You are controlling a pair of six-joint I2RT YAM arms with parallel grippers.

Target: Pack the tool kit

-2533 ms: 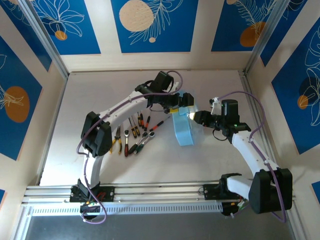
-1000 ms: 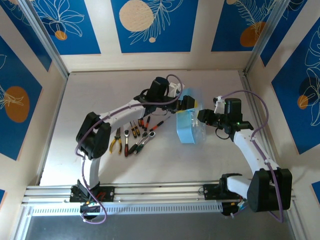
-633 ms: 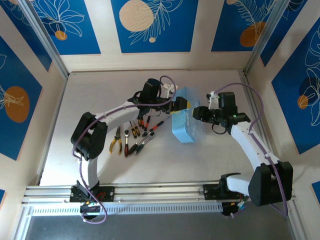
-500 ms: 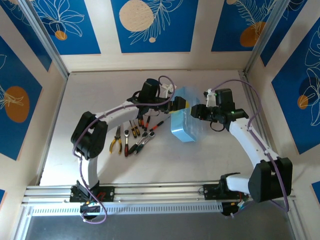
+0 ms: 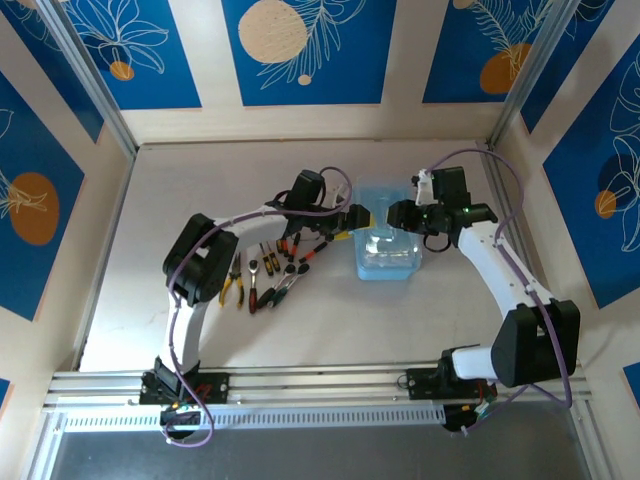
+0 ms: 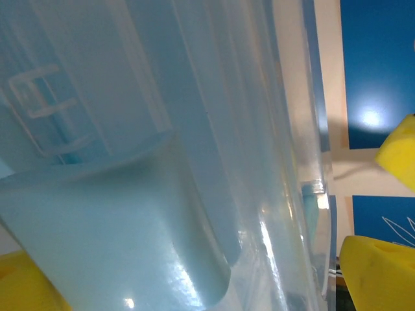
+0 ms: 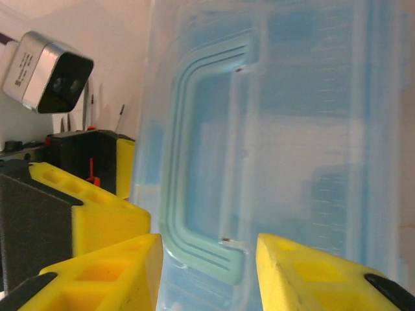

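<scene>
The pale table [image 5: 200,190] sits inside blue-patterned walls; the case [image 5: 385,255] lies flat on it, clear lid uppermost, right of centre.

The left gripper [image 5: 358,214] is at the middle of the case's left side; its wrist view shows the case wall between its fingers [image 6: 382,272], but I cannot tell whether they press on it. The right gripper [image 5: 397,215] is over the right part of the lid, its fingers [image 7: 110,272] spread, the moulded handle [image 7: 178,162] beyond them.

I judge the step to be settling the case for opening; steady the base with one gripper and lift the lid slowly with the other.

The pliers [image 5: 232,283], screwdrivers [image 5: 281,243] and ratchet wrenches [image 5: 283,287] lie unpacked to the left.

2.5 s ago the case stood tilted on edge between the grippers; now it rests flat.
</scene>
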